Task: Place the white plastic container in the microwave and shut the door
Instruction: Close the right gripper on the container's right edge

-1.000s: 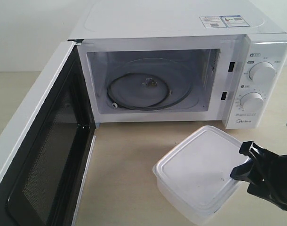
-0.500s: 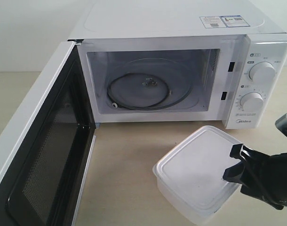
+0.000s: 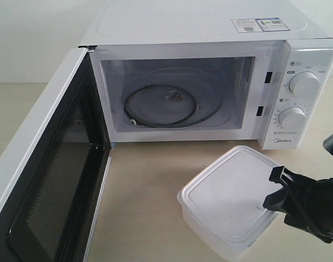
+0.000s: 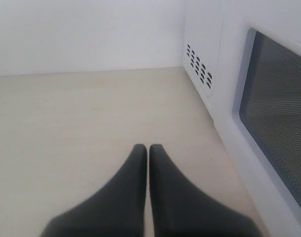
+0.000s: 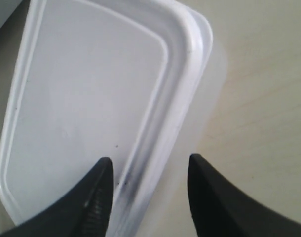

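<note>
Now, the white plastic container (image 3: 226, 204), translucent, round-cornered, flat rimmed lid on, sits on the table (image 3: 150, 180) before the open microwave (image 3: 210, 33). Right gripper (image 5: 149, 160) part open astride its rim, clamping nothing — left gripper (image 4: 148, 153) pinched shut, empty.

Lidded white container (image 3: 224, 199) before open-doored microwave (image 3: 172, 22)

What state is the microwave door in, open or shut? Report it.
Open: the door stands wide to the left, and the microwave's turntable shows inside.
</note>
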{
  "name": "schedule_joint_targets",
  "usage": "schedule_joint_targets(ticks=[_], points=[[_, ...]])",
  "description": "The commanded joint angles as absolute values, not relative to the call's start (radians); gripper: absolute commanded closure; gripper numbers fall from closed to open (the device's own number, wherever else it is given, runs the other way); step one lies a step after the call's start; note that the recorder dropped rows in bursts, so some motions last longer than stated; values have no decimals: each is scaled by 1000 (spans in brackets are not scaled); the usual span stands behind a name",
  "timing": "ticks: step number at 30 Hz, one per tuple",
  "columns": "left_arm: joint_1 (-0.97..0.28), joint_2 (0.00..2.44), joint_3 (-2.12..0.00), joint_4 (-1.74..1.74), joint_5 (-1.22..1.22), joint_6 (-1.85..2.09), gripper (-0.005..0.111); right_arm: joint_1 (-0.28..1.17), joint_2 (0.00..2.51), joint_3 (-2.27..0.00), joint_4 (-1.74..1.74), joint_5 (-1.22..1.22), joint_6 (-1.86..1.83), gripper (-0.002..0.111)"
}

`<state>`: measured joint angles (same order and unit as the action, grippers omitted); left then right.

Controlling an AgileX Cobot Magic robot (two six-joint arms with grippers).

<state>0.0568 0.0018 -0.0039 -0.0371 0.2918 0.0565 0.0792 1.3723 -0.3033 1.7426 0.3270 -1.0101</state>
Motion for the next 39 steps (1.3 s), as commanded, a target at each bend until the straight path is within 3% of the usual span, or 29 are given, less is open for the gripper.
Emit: schedule_joint_targets(ticks=[1,29,32,39], points=[[60,0,0,-35,292,52,103,81,1370,-313,1744,341,-981,62],[60,0,0,-35,292,52,103,149,1372,-320,1744,223,-940,63],[60,0,0,-35,292,52,103,149,1385,-322,1744,233,-899,69],[60,0,0,-35,292,52,103,149,1474,-326,1744,236,-865,98]])
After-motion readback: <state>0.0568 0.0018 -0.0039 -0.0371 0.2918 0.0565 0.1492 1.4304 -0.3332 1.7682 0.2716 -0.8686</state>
